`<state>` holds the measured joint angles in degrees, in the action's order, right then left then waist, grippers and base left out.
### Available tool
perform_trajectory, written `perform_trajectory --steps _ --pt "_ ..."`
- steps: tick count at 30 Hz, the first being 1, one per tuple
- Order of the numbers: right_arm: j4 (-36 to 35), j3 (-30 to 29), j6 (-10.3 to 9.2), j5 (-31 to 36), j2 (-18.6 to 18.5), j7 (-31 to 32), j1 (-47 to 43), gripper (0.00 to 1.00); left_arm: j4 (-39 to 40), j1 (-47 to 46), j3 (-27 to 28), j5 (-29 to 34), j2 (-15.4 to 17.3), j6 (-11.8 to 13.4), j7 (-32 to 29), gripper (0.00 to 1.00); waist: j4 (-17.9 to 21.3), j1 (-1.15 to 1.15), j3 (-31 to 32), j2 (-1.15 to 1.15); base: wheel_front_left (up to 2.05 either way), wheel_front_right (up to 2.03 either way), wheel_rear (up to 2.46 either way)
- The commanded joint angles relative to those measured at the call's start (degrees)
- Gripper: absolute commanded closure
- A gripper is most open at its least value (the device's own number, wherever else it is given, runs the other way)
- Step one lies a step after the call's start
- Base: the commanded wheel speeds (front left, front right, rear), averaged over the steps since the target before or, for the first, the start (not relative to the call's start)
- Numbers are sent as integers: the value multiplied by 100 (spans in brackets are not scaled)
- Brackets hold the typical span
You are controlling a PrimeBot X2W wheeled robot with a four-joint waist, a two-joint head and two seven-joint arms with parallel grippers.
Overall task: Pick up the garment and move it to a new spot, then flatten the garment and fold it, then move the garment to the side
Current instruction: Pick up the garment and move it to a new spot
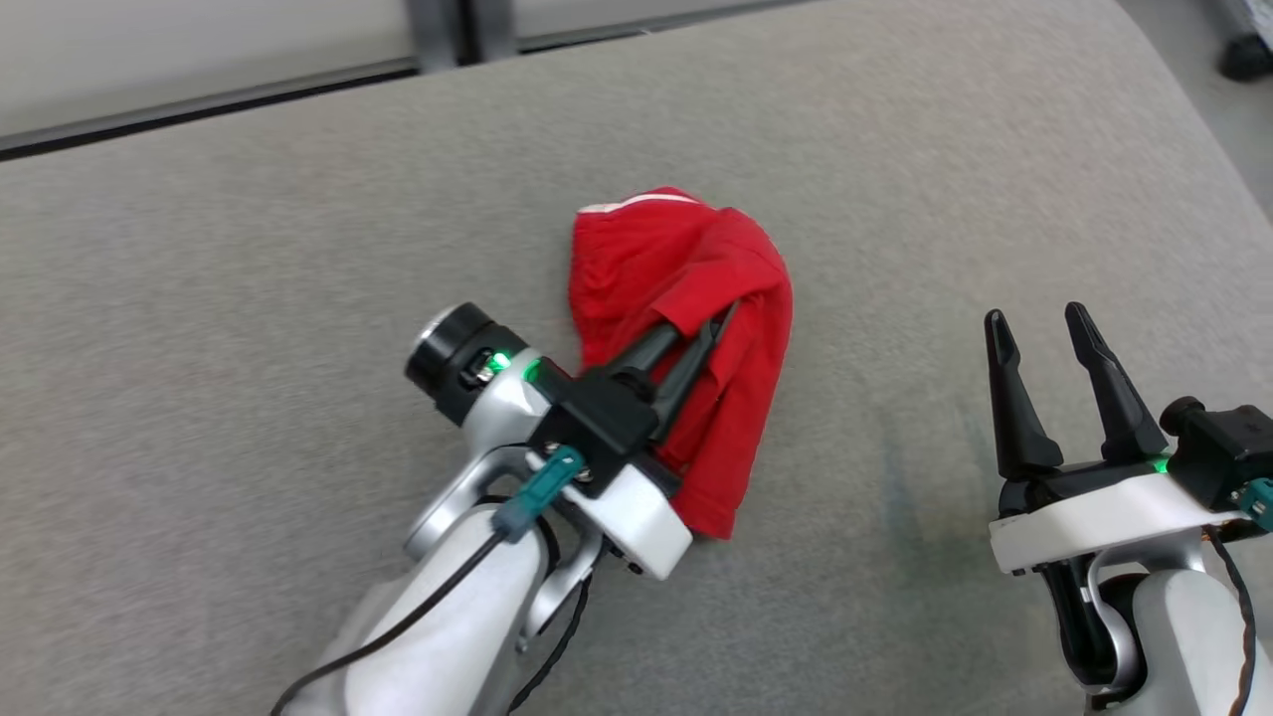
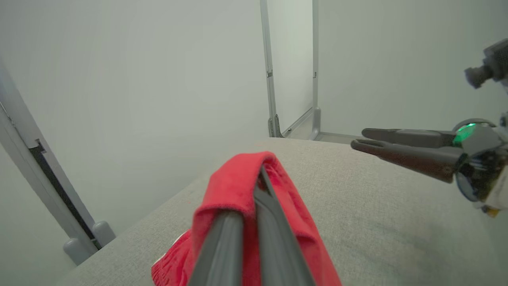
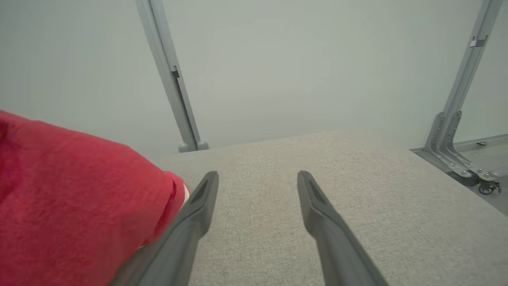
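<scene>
A red garment (image 1: 686, 328) with a white trim at its far edge lies bunched on the grey cloth surface (image 1: 249, 298). My left gripper (image 1: 721, 323) is shut on a fold of the garment, which drapes over its fingers (image 2: 258, 222) in the left wrist view, where the garment (image 2: 230, 186) hangs on both sides. My right gripper (image 1: 1039, 323) stands open to the right, apart from the garment, with nothing between its fingers. In the right wrist view the right gripper (image 3: 258, 176) points over bare cloth, and the garment (image 3: 71, 190) sits at the left. The right gripper (image 2: 357, 139) also shows in the left wrist view.
The grey surface stretches wide on all sides of the garment. Its far edge (image 1: 298, 85) runs along the top, with grey frame posts (image 3: 170, 75) and pale walls beyond. A caster foot (image 3: 484, 186) stands off the right edge.
</scene>
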<state>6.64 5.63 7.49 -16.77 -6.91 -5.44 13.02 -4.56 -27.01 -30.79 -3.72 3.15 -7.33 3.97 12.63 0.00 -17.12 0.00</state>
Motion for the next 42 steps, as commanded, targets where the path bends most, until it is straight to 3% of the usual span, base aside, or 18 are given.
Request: perform_trajectory --steps 1,6,7,8,14,20,28,33,38,42 --pt "54 -4 0 -43 21 -80 83 0 -211 -144 -157 -54 40 -19 -30 100 514 0 -447 0 0 0 0" --pt "257 8 0 -89 53 -241 157 0 -965 -430 -868 -317 106 -21 -32 100 574 0 -532 0 0 0 0" --pt "284 8 0 -90 52 -249 164 0 -1045 -468 -963 -355 114 -18 9 57 541 0 -526 0 0 0 0" --pt "305 21 0 -91 48 -263 179 0 -1117 -478 -1059 -423 122 -16 45 0 499 0 -511 0 0 0 0" --pt "314 15 0 -61 -74 -245 214 0 -1146 -418 -1121 -653 133 -2 477 0 59 0 -301 0 0 0 0" --pt "231 -27 0 1 -159 -140 144 0 -838 -168 -833 -823 227 275 753 0 -352 0 -59 0 0 0 0" --pt "20 -129 0 115 -271 74 -79 0 -403 355 147 -1244 545 951 1025 0 -941 0 286 0 0 0 0" --pt "-125 -191 0 201 -291 207 -239 0 -351 723 822 -1497 823 1241 1099 0 -1253 0 472 0 0 0 0" --pt "-240 -179 0 262 -244 339 -350 0 -295 1173 1404 -1712 1005 1397 1123 0 -1442 0 621 0 0 0 0" --pt "-288 -157 0 315 -233 387 -438 0 -249 1530 1719 -1817 1099 1343 1126 0 -1488 0 750 0 0 0 0"
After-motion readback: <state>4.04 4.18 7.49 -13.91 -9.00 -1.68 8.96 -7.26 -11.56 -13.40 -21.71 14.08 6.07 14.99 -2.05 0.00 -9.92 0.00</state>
